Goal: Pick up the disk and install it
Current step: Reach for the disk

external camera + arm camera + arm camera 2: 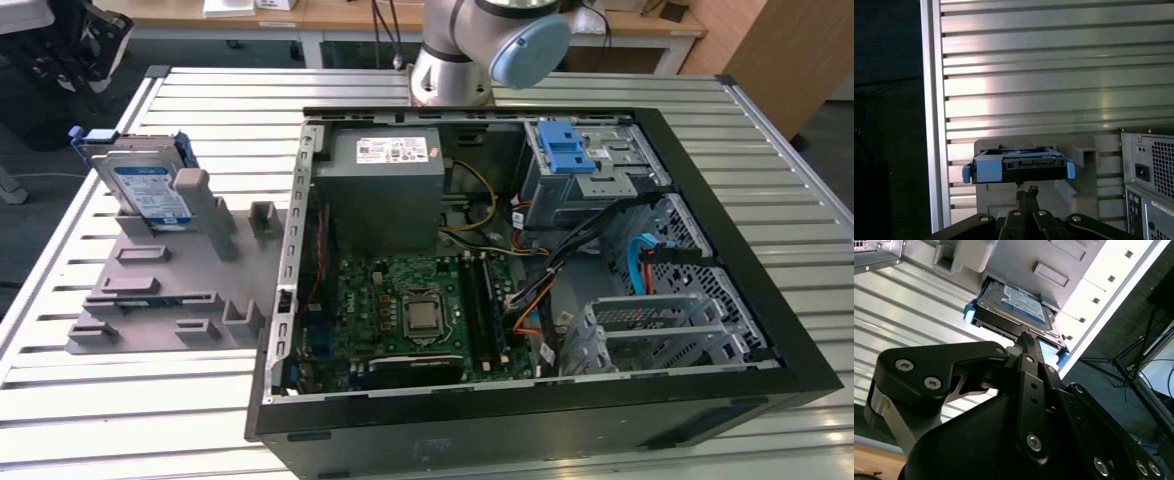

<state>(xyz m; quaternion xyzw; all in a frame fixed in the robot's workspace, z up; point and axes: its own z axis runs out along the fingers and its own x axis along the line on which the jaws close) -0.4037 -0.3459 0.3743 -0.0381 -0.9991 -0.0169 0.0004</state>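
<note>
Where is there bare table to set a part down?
Bare slats at the exterior view's lower left, between the grey fixture and the table edge; also the strip between the disk and the open case. Inside the case is crowded: board, cables, drive cage.

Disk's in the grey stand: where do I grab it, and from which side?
Probably best: take the disk by its free top end, pinching the two flat faces, coming down from above. It stands nearly upright in the stand, lower end seated, and a post blocks one edge.
</note>
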